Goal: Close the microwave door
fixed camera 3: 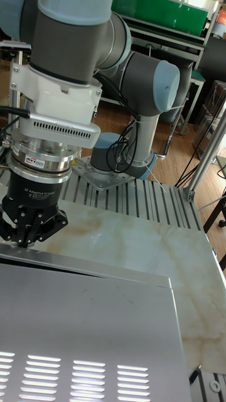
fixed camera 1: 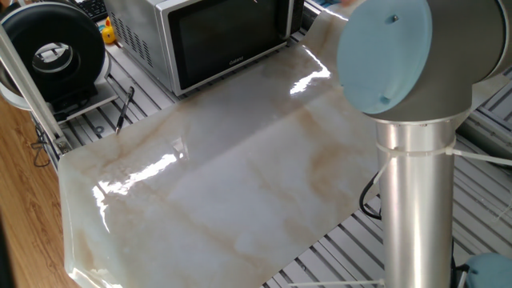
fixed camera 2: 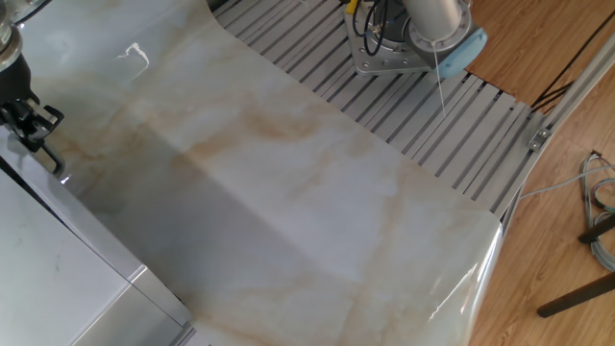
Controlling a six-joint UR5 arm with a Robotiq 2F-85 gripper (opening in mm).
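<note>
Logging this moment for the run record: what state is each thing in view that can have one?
microwave door: slightly ajar.
microwave: upright at the table's far edge.
gripper: low beside the microwave's top edge; fingers shut.
black fan-like device: standing beside the microwave.

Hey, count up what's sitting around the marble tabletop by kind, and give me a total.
Microwave: 1
Round black fan-like device: 1
Small yellow toy: 1
Robot arm with tool: 1
Total: 4
</note>
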